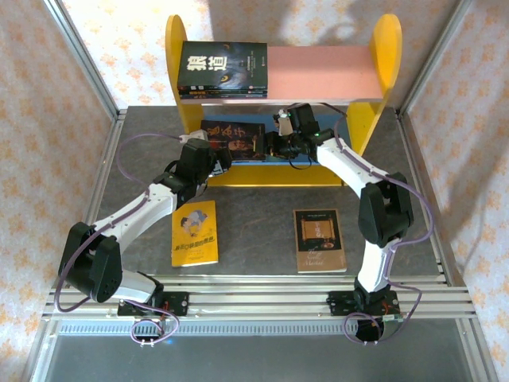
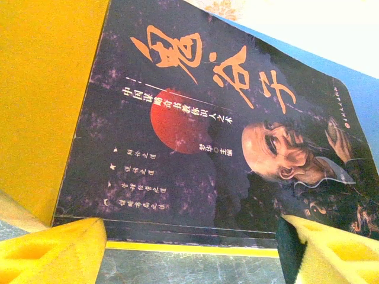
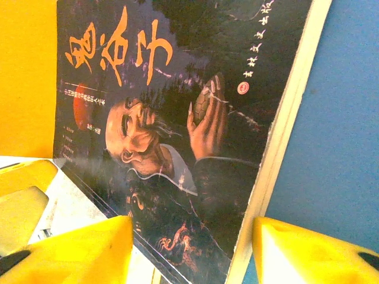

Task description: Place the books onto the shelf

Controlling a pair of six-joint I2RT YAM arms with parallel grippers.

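The left gripper [image 2: 192,231] has its fingers wide apart at the near edge of the dark book [image 1: 233,135], which lies on the blue lower board [image 3: 343,118] of the shelf [image 1: 387,48]. The right gripper [image 3: 192,228], fingers also apart, straddles that book's near right corner.

The grey desk [image 1: 254,227] carries the shelf [image 1: 386,49] at its far edge. On the shelf's pink upper board [image 1: 322,73], a stack of dark books [image 1: 223,70] lies flat against the left side panel [image 1: 176,56]. On the blue lower board [image 3: 337,136], a dark book [image 1: 232,137] with orange characters rests near that same panel, cover up. In front of the shelf, a yellow book [image 1: 195,233] lies on the desk to the left and a brown book [image 1: 320,240] to the right, well apart.
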